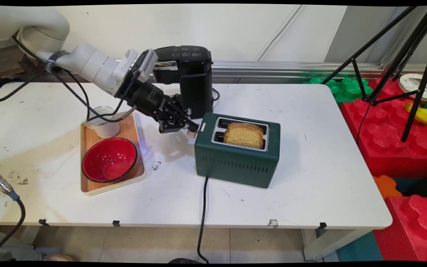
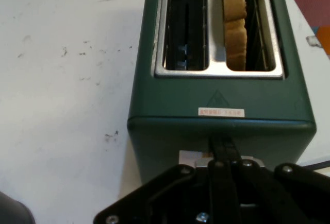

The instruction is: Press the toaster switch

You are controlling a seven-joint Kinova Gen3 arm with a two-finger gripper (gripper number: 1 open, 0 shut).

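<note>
Toaster (image 1: 235, 155) stood on the table (image 1: 310, 193), bread (image 1: 244, 135) upright in one slot; my gripper (image 1: 190, 128), pressed together, met its end lever (image 2: 216, 158) squarely.

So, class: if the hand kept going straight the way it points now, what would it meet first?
The hand points at the green toaster's near end, so it would probably meet the lever there first; it looks already at it.
</note>
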